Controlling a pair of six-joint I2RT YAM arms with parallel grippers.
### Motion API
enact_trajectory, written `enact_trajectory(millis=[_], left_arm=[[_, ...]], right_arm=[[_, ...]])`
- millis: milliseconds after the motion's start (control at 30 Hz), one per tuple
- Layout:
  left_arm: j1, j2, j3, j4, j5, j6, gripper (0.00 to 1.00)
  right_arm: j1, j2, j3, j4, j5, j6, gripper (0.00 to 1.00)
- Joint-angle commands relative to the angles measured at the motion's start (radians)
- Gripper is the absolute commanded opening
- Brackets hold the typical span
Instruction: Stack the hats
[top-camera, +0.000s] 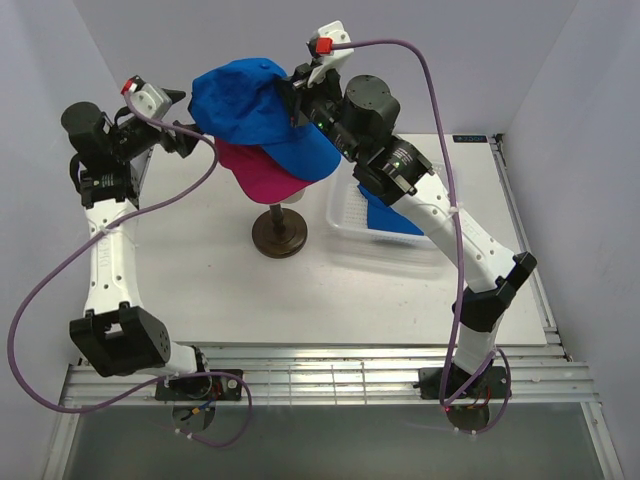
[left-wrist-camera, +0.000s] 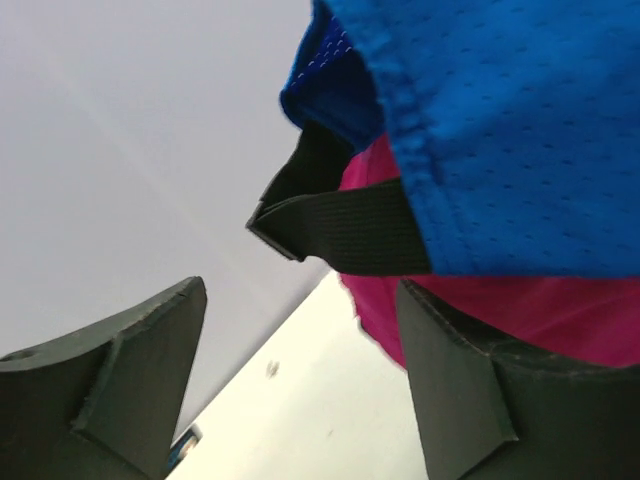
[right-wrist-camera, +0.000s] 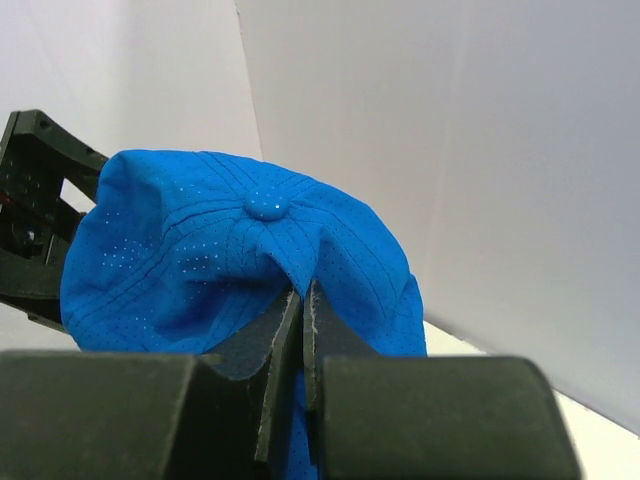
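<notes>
Blue hat (top-camera: 245, 100) covering pink hat (top-camera: 262, 178), brims offset

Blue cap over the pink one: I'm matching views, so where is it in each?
Top view: blue cap upper centre, over the pink cap.
Left wrist: upper right, above the pink cap.
Right wrist: centre, pinched by right gripper.
Shared landmark: pink cap, missing from right wrist.

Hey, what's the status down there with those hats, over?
Left gripper open, beside the caps. Right gripper shut on blue cap, over pink cap on stand. Nothing in the way; second blue cap in basket.
</notes>
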Motion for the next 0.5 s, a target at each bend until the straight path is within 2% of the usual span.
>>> enact_trajectory(millis=[0,133,167,200,233,300,367,467], left_arm=[[0.03,-0.026,-0.1,0.408,0.16,-0.161,0.84],[0.049,-0.018,-0.18,0.697,0.266,-0.376,0.82],[0.05,-0.023,-0.203,0.762,0.269,-0.426,0.82],[0.054,-0.023,-0.245,0.92,0.26,-0.482,0.81],[0.057,-0.023,-0.264,1.001,0.253,-0.588,0.79],[0.061,-0.015,-0.282,1.154,0.228,-0.659,0.76],[0.064,-0.01,-0.273,1.153,0.182,-0.675,0.7],[0.063,-0.003,-0.261,1.135,0.148,-0.659,0.68]], right_arm=[[0.005,-0.003,0.002,0.04,0.014,-0.007,0.08],[0.005,-0.006,0.002,0.038,0.014,-0.009,0.08],[0.005,-0.006,0.002,0.038,0.014,-0.01,0.08],[0.004,-0.006,0.001,0.038,0.014,-0.01,0.08],[0.004,-0.006,-0.001,0.037,0.016,-0.01,0.08],[0.004,-0.006,-0.002,0.037,0.013,-0.01,0.08],[0.004,-0.007,-0.004,0.037,0.011,-0.01,0.08],[0.004,-0.006,-0.01,0.041,0.008,0.0,0.08]])
